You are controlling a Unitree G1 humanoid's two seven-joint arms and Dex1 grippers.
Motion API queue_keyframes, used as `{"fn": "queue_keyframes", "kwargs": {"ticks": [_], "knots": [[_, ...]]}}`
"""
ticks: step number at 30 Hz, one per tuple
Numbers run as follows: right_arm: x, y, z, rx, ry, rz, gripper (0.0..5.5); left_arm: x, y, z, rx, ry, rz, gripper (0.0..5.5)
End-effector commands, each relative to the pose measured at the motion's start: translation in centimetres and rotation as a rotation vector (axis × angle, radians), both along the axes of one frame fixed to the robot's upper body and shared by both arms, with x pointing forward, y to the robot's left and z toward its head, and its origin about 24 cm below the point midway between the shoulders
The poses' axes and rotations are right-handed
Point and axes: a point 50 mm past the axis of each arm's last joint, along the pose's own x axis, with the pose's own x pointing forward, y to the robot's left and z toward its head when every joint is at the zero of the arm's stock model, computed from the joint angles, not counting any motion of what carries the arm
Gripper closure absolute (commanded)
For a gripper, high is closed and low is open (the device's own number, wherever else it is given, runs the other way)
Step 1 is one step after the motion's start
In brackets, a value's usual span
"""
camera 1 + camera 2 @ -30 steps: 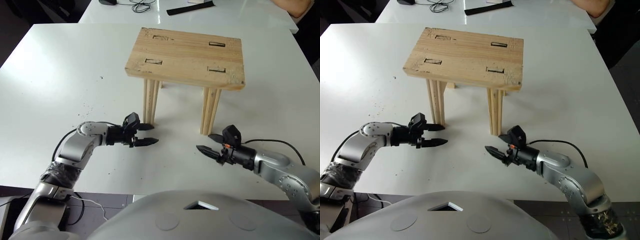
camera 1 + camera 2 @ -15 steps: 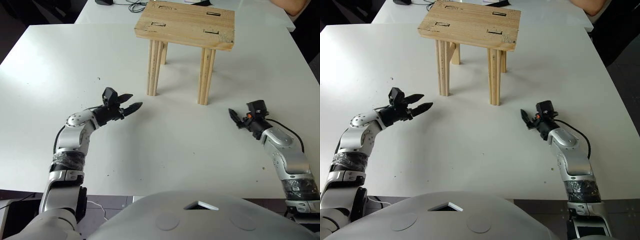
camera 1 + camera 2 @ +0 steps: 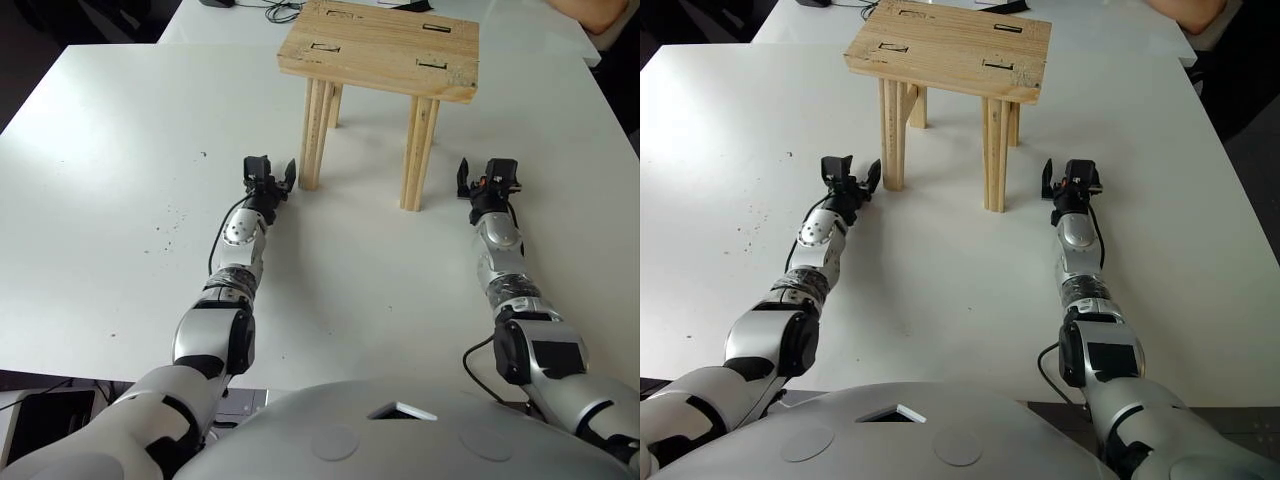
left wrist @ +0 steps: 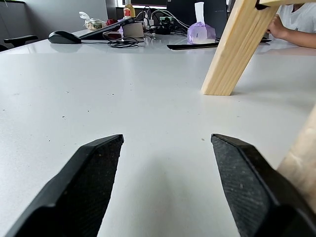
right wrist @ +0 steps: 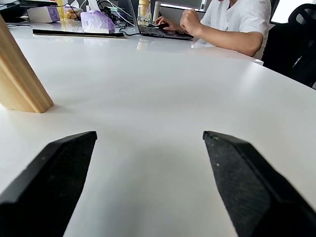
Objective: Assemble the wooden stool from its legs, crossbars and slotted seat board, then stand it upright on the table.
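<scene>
The wooden stool stands upright at the far middle of the white table, its slotted seat board on top of the legs. My left gripper lies low on the table, open and empty, just left of the front left leg. That leg shows beside the gripper's fingers at the edge of the left wrist view, with a back leg farther off. My right gripper is open and empty, on the table a little right of the front right leg. A stool leg stands off to one side of it in the right wrist view.
Small dark specks dot the table on the left. A second white table behind carries a mouse, cables and a black strip. A person's arm rests on that far table. Open tabletop lies on both sides of the stool.
Both arms have stretched forward, carrying the open grippers away from me to beside the stool's front legs. The head view has hardly shifted; the stool stands farther back than before.
</scene>
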Motion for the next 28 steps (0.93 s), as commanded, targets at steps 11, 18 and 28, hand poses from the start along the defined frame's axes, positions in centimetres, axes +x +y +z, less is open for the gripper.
{"fn": "queue_keyframes", "kwargs": {"ticks": [11,18,28], "knots": [[1.2,0.9,1.3,-0.029,-0.088,0.022,1.53,0.6,-0.6,0.7,0.0,-0.038,0.021,2.2],[1.3,1.4,0.8,-0.023,-0.039,0.03,1.53,0.3,-2.3,-0.2,0.032,0.0,0.01,2.2],[1.1,1.2,0.3,0.11,-0.031,-0.059,1.53,0.8,-4.2,0.3,0.018,-0.01,-0.013,2.2]]}}
